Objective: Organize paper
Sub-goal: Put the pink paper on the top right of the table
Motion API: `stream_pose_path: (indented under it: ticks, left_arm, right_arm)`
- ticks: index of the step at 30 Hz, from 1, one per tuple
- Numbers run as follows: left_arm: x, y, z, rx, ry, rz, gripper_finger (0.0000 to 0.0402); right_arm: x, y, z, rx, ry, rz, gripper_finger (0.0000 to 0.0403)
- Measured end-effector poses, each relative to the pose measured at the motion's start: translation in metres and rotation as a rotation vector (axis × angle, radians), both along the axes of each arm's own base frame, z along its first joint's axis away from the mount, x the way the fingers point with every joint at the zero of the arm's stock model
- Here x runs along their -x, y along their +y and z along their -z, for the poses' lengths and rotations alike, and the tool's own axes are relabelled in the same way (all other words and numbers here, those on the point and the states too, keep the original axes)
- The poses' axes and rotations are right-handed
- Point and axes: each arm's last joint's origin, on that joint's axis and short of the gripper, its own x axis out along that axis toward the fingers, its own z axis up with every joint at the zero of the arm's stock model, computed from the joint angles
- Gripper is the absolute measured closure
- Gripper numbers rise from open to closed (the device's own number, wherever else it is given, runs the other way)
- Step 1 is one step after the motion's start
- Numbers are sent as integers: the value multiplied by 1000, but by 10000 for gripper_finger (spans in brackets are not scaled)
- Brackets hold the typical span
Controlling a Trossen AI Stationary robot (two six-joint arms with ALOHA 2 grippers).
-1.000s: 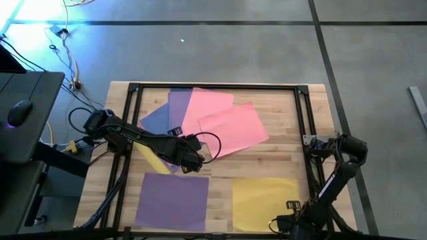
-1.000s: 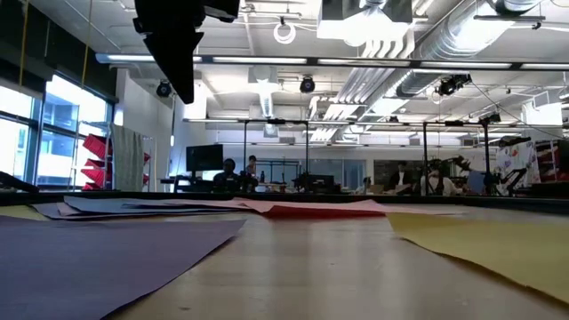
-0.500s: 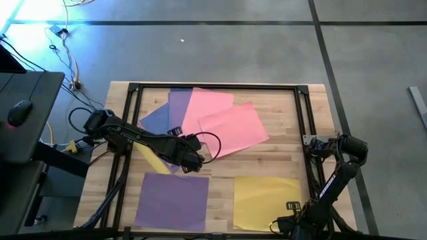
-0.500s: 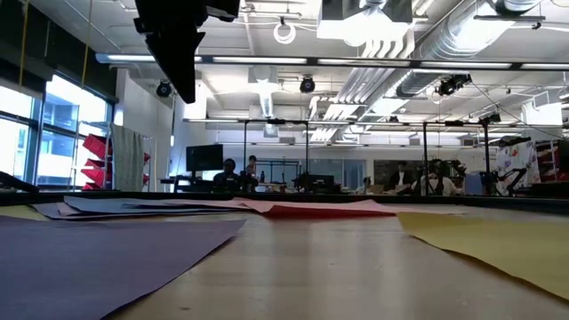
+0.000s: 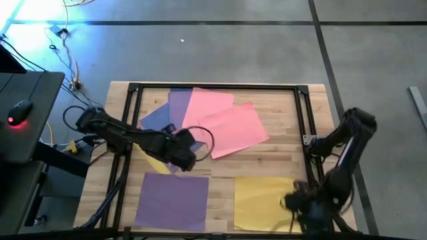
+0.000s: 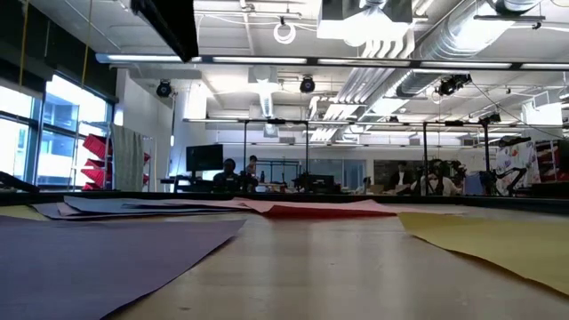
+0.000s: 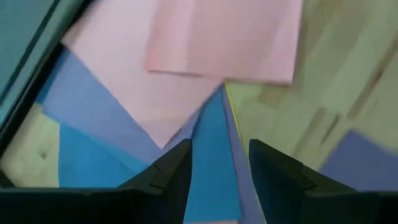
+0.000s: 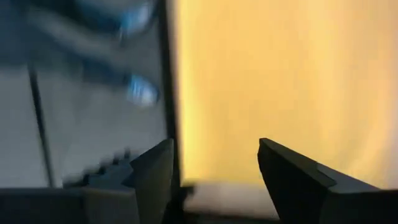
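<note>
The paper lies flat on the wooden table. A pile at the far left holds two pink sheets point(image 5: 223, 120) over purple point(image 5: 179, 103) and blue point(image 5: 155, 120), and a yellow strip point(image 5: 155, 162) shows beneath my left arm. A purple sheet point(image 5: 173, 200) lies alone at the near left. A yellow sheet point(image 5: 260, 200) lies alone at the near right. My left gripper point(image 5: 187, 160) point(image 7: 221, 171) hangs open above the pile's near edge, over a blue sheet point(image 7: 214, 143). My right gripper point(image 5: 293, 200) point(image 8: 214, 168) stands open above the yellow sheet's point(image 8: 280, 81) right edge.
A black metal frame point(image 5: 213, 87) runs round the tabletop, and its right bar point(image 8: 169, 93) shows beside my right gripper. A desk with a computer mouse point(image 5: 22, 110) stands to the table's left. Bare wood point(image 5: 267, 157) lies between the pile and the yellow sheet.
My left gripper has risen a little from the pile's near edge. My right gripper has lifted quickly off the yellow sheet's near right corner, going up and toward the far edge. The yellow sheet's far left corner has shifted slightly toward the table's right edge.
</note>
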Motion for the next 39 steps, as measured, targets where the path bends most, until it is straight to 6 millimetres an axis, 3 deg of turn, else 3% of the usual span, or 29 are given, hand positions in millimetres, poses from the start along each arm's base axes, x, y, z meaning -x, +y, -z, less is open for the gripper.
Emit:
stream_pose_path:
  ticks: [5, 12, 15, 19, 23, 29, 39]
  left_arm:
    - [28, -3, -17, 27, -115, 30, 267]
    - [56, -5, -20, 37, -136, 83, 267]
    - [60, -7, -19, 33, -129, 113, 267]
    - [63, -11, -18, 31, -114, 142, 267]
    - [63, -12, -18, 32, -114, 150, 267]
    - [64, -14, -17, 49, -108, 160, 267]
    - [64, -15, -17, 71, -108, 159, 267]
  right_arm:
    - [-55, -59, -6, 171, -155, -4, 193]
    - [-149, -128, 19, 299, -315, -43, 182]
    - [-179, -142, 41, 323, -346, -151, 175]
    - [-208, -146, 74, 377, -383, -327, 169]
    - [-227, -145, 117, 436, -331, -372, 170]
    - [-236, -147, 163, 518, -206, -296, 192]
    - [-242, -156, 187, 571, -153, -247, 281]
